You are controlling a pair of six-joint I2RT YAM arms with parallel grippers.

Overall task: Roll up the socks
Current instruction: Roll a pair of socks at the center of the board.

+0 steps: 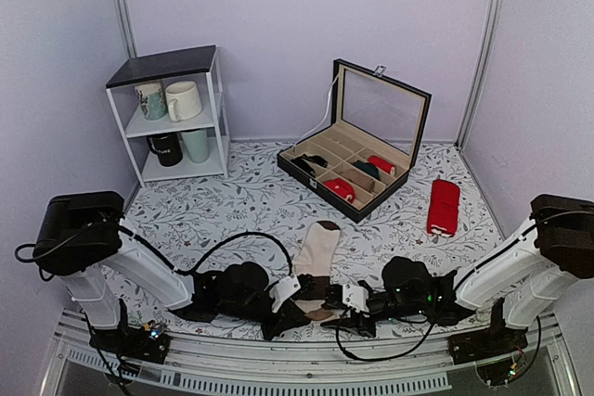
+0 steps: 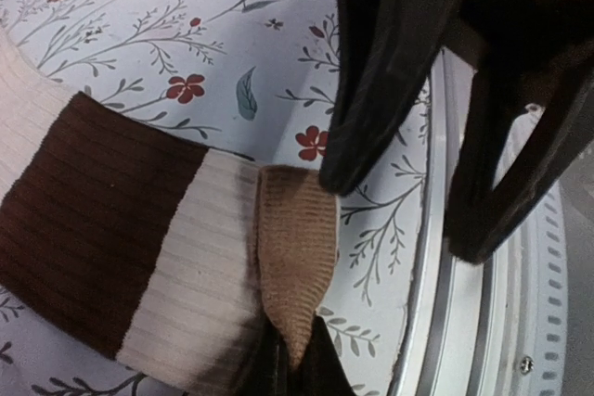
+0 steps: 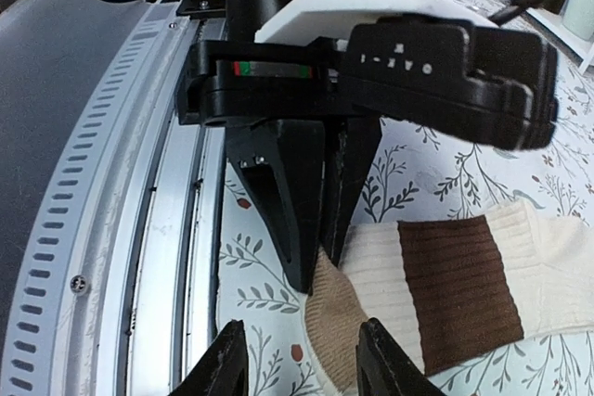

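The socks [image 1: 318, 252] lie on the flowered tablecloth near the front edge, with cream, dark brown and tan bands. The tan cuff end points toward the arms. My left gripper [image 1: 295, 308] is shut on the edge of the tan cuff [image 2: 295, 257]; its jaws pinch the fabric at the bottom of the left wrist view [image 2: 290, 364]. My right gripper [image 1: 338, 312] is open, facing the left one, with its fingertips [image 3: 223, 359] straddling the tan cuff's edge [image 3: 339, 322] just above the cloth. The left gripper also shows in the right wrist view [image 3: 317, 266].
A metal rail [image 1: 306, 354] runs along the table's front edge, right beside both grippers. An open compartment box [image 1: 316, 147] with red and dark green bundles stands at the back. A plain red pair [image 1: 444, 206] lies right. A white shelf [image 1: 176, 108] with mugs stands back left.
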